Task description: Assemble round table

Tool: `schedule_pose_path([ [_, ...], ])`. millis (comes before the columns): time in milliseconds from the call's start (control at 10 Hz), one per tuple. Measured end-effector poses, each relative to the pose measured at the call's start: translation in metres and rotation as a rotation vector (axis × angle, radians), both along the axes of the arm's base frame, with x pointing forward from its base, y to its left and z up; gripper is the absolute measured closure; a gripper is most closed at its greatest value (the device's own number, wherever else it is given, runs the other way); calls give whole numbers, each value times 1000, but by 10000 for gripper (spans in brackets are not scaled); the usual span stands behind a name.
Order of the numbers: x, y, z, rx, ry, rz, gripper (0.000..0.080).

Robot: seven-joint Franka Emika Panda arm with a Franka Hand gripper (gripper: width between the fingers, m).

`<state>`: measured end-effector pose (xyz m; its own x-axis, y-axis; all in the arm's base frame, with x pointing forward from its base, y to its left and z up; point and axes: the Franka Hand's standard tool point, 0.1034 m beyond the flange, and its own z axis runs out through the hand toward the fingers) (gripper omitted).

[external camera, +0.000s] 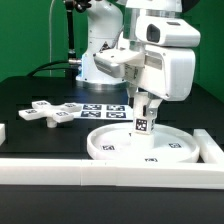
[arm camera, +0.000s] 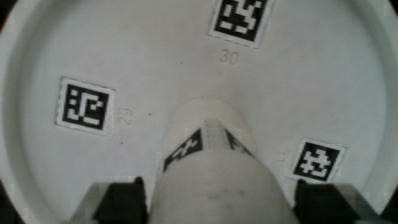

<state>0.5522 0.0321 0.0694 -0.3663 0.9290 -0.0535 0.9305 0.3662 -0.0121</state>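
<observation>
Black tabletop (external camera: pixel 40 95): pincer (external camera: pixel 142 103) grips upright cylinder (external camera: pixel 141 121) standing on disc (external camera: pixel 108 150).

The white arm (external camera: pixel 100 45) bends forward and down from the back of the scene. Its bulky wrist (external camera: pixel 168 62) hangs low, with the gripper (external camera: pixel 142 106) pointing straight down. In the wrist view the two dark fingers (arm camera: pixel 121 200) sit on opposite sides of the upright cylinder (arm camera: pixel 214 160), closed against its upper part and holding it.
</observation>
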Motion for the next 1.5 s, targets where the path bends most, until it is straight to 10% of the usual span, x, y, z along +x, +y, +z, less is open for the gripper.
schedule_pose_path([
  [1500,-14,-5,-2,23,17,-1418,392],
])
